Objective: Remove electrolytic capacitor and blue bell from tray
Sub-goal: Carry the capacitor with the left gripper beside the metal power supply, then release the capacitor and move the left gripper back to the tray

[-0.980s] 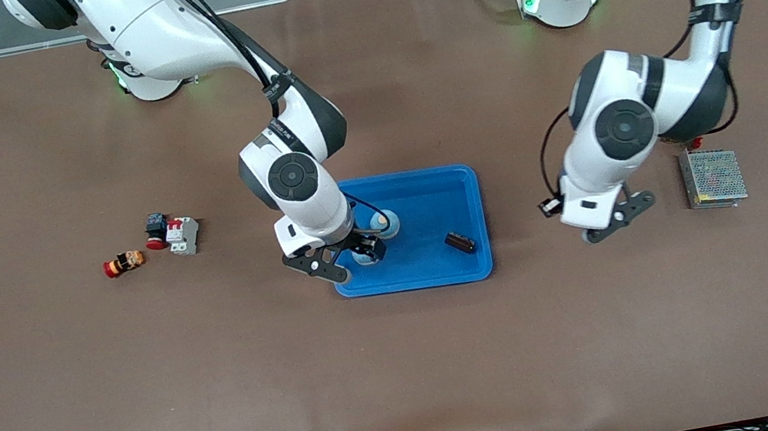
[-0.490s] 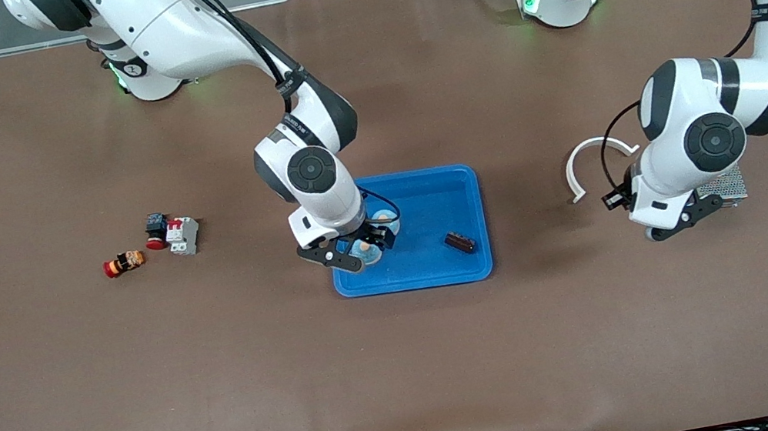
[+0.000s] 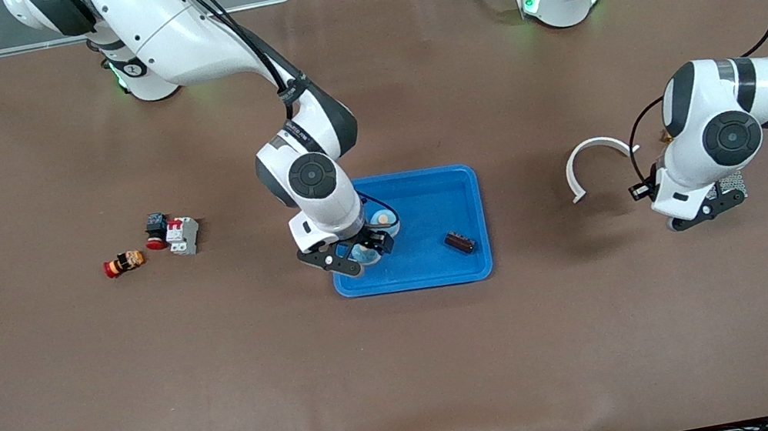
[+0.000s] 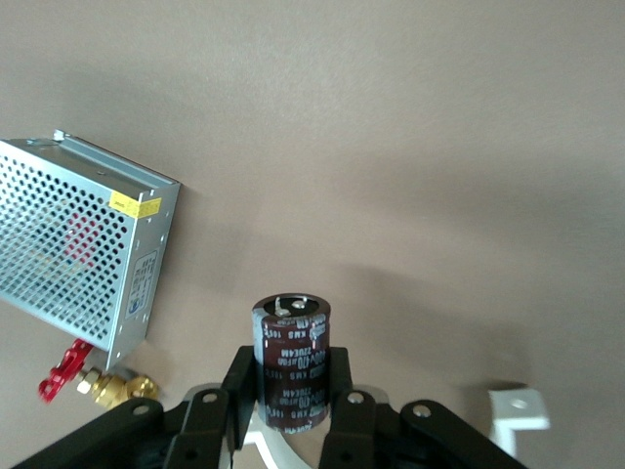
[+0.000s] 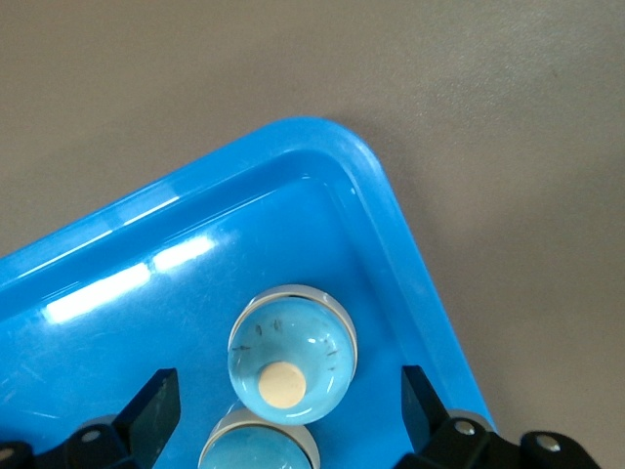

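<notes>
The capacitor (image 4: 291, 362), a dark brown cylinder with a grey top, stands upright pinched between the jaws of the left gripper (image 4: 290, 391), which hangs over the worktop (image 3: 409, 367) toward the left arm's end, at the edge of a perforated metal box (image 4: 73, 244). A small brass fitting with a red handle (image 4: 93, 381) lies just beside that box, and a white curved band (image 3: 592, 161) lies on the worktop near it, toward the middle.

Two pale blue round bells sit in the blue tray (image 3: 460, 183) at the middle of the worktop, close to the tray's corner nearest the right arm's end. The one with the cream button on top (image 5: 291, 355) touches the second bell (image 5: 259, 445). The right gripper (image 3: 351, 252) hovers over them with its jaws spread wide, one finger (image 5: 154, 410) on each side and touching neither. A small dark block (image 3: 460, 242) lies elsewhere in the tray, well apart from the bells.

Toward the right arm's end lie a red and orange part (image 3: 123, 263), a white and red switch block (image 3: 183, 233) and a black and red button (image 3: 156, 230), clustered together.
</notes>
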Motion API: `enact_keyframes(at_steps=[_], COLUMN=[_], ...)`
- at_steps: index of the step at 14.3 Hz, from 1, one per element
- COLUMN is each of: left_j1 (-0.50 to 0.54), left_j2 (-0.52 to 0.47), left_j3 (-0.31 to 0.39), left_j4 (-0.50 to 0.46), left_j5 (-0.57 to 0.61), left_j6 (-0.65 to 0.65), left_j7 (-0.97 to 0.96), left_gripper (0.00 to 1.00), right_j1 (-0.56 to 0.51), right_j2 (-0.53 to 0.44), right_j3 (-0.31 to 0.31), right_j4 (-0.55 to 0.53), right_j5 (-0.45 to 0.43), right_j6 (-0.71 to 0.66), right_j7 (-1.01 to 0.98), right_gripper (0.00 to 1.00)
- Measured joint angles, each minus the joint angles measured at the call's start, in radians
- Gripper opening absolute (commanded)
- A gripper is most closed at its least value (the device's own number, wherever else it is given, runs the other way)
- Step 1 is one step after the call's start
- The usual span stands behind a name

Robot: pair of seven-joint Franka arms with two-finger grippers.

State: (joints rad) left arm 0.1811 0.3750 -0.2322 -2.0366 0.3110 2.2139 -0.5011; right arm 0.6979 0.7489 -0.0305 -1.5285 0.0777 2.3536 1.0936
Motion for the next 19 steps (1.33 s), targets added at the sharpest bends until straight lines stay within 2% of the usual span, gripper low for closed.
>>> enact_keyframes(at_steps=[6, 12, 13, 14, 15, 16, 19], left_j1=[0.051, 0.052, 0.052, 0.052, 0.052, 0.052, 0.053], left_j2=[0.017, 0.072, 0.079, 0.081, 0.081, 0.081, 0.083], left_j3=[0.000, -0.001, -0.001, -0.001, -0.002, -0.002, -0.002], left_j4=[-0.085, -0.092, -0.092, -0.092, -0.092, -0.092, -0.088], left_j5=[0.090, 0.097, 0.103, 0.109, 0.111, 0.113, 0.118], left_j6=[0.122, 0.142, 0.142, 0.142, 0.142, 0.142, 0.142], left_j7=[0.008, 0.008, 0.008, 0.008, 0.008, 0.008, 0.008], left_gripper=[0.00, 0.00, 0.03, 0.27, 0.56, 1.00, 1.00], right_j1=[-0.002, -0.001, -0.001, -0.001, 0.000, 0.001, 0.003], right_j2=[0.023, 0.045, 0.047, 0.050, 0.055, 0.062, 0.079], right_j3=[-0.007, -0.006, -0.006, -0.005, -0.005, -0.003, -0.002], right_j4=[0.002, 0.022, 0.024, 0.027, 0.030, 0.036, 0.054], right_j5=[0.000, 0.000, 0.000, 0.000, 0.000, 0.000, 0.000], right_j6=[0.036, 0.040, 0.040, 0.040, 0.040, 0.040, 0.040], right_j7=[0.000, 0.000, 0.000, 0.000, 0.000, 0.000, 0.000], right_gripper=[1.00, 1.00, 1.00, 1.00, 1.00, 1.00, 1.00])
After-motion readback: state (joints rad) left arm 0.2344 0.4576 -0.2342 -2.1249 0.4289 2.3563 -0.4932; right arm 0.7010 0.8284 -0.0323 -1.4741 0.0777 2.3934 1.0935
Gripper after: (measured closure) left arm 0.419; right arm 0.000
